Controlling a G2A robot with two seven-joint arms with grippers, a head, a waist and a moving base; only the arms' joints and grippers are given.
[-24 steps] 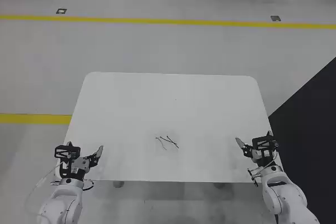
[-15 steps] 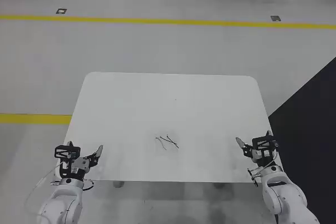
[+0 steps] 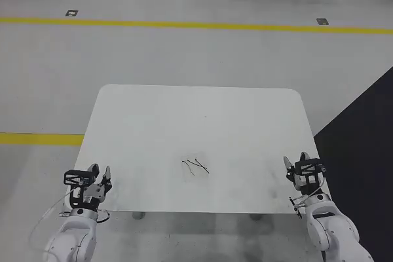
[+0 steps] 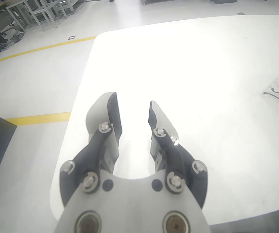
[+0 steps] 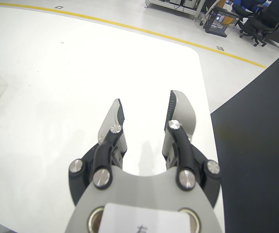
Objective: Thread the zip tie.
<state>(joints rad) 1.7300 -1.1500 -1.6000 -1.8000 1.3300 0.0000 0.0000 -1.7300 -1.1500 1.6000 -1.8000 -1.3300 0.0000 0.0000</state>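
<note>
Hovering over the two near corners of the white tabletop (image 3: 183, 111), our left fingers (image 4: 105, 112) and right fingers (image 5: 180, 112) are partly open and hold nothing. The thin black zip ties lie well away, midway between them, seemingly so either arm can reach them.

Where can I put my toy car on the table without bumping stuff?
The far half of the table is bare. There's room too between the zip ties in the middle and the left claw, or the right claw. It's tight only at the near corners.
</note>
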